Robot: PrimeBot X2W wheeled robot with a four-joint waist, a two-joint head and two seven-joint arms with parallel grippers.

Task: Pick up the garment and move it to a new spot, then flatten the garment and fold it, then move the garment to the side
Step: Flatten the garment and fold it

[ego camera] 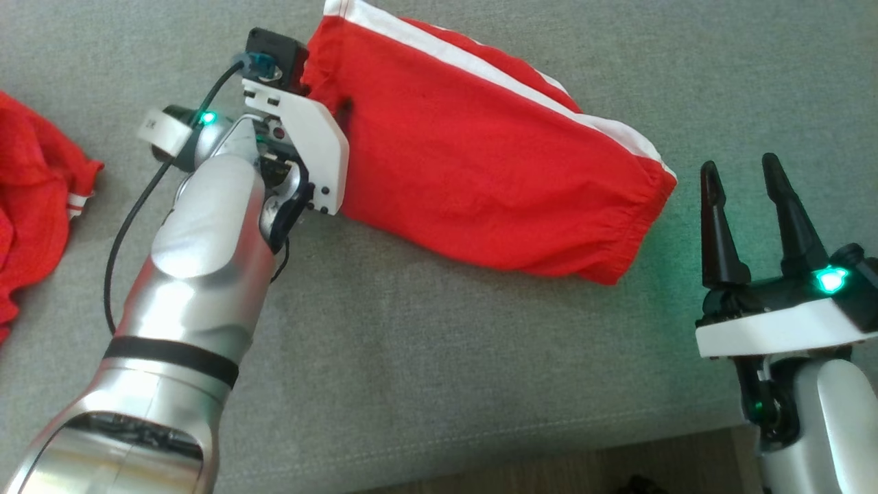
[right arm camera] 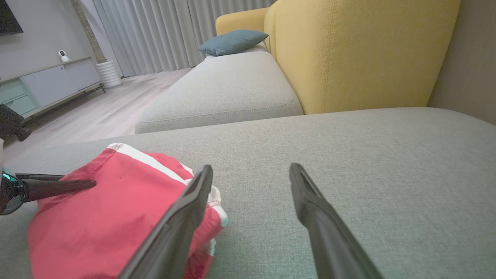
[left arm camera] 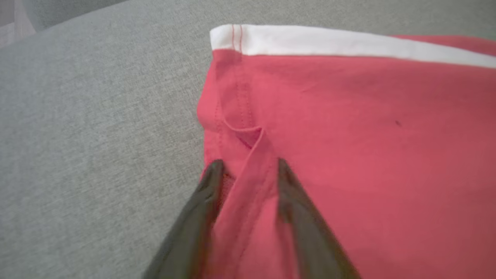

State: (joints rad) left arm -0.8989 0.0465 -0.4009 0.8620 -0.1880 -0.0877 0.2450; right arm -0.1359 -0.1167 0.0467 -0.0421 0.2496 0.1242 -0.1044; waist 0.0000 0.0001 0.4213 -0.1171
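Grey woven sofa seat [ego camera: 439,384] carried everything, with a yellow backrest [right arm camera: 360,50], a blue cushion [right arm camera: 232,42] and pale curtains [right arm camera: 166,31] beyond it in the right wrist view. On the seat lay the red shorts [ego camera: 480,158] with a white side stripe, folded flat. They ran from the top centre of the head view down toward the right of centre, with the gathered end at the lower right. The left tool [left arm camera: 248,164] was down on the hem end of the shorts, at the upper left of the head view. In its own wrist view the two dark fingers stood apart, tips on the cloth either side of a raised fold near the hem, not closed on it. The silver left forearm [ego camera: 199,261] crossed the lower left of the head view. The right tool [ego camera: 741,165] sat at the right edge of that view, near the gathered end but clear of it, fingers spread and empty above bare seat. A second crumpled red garment [ego camera: 34,199] lay at the left edge, well apart from the shorts.
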